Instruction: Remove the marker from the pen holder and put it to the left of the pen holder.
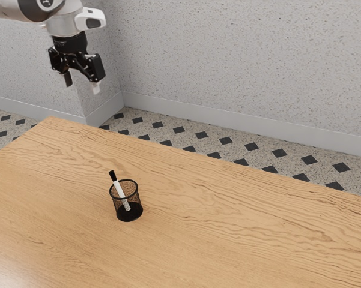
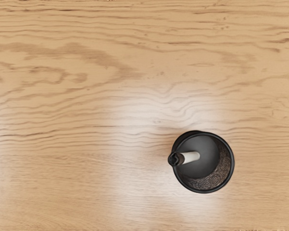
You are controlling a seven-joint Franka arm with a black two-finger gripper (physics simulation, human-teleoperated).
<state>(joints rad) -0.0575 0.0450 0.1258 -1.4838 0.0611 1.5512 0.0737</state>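
Your gripper hangs with its fingers spread apart, high over the table, with air around it and wood reaching out on every side of the holder, which stands in from the table's visible edges. Below your gripper and well apart from it, toward the exterior view's right, the marker leans inside the holder, its black end up past the rim.

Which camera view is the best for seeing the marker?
The exterior view: it shows the marker from the side, leaning in the pen holder, black cap above and white body seen partly through the mesh. The wrist view looks down on it, with the cap toward the camera and the body foreshortened.
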